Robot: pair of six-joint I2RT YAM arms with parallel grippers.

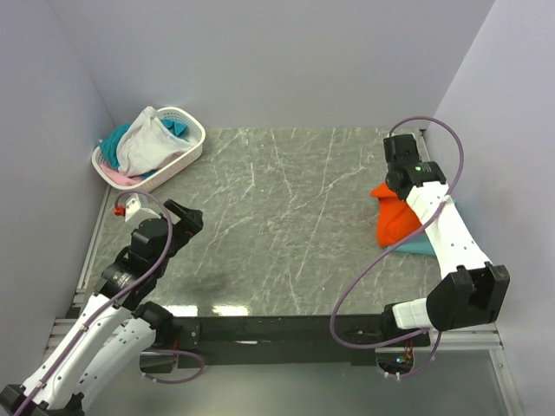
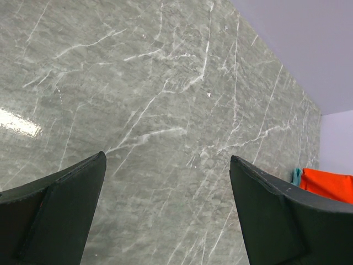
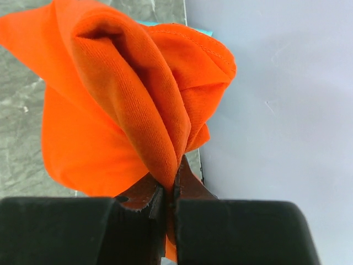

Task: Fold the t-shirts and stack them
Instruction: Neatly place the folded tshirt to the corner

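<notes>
Right gripper (image 3: 170,190) is clamped shut on a bunched fold of the orange tee (image 3: 121,110). The cloth is pinched btwn the two fingers, w/ the rest ballooning out beyond the tips. In the top view the right gripper (image 1: 388,189) sits at the far right of the tabletop (image 1: 286,217), close to the right wall (image 1: 512,130). The orange tee (image 1: 395,221) is lifted at that far end, and the rest lies on the marble toward the near edge, partly under the arm. A teal tee (image 1: 421,247) lies beneath it, w/ only an edge showing at the near-right side. It's a thin sliver (image 3: 193,28) in the right wrist view.

Left gripper (image 1: 191,217) is at the left side, fingers spread apart and holding nothing. In its wrist view the left gripper (image 2: 166,157) has only bare marble btwn the fingers. The orange tee (image 2: 331,185) sits well off at the right edge.

Basket (image 1: 192,147) is at the far-left corner, tilted against the left wall. It holds white cloth (image 1: 143,143), teal cloth (image 1: 178,127) and pink cloth (image 1: 119,177), all unfolded and heaped together.
</notes>
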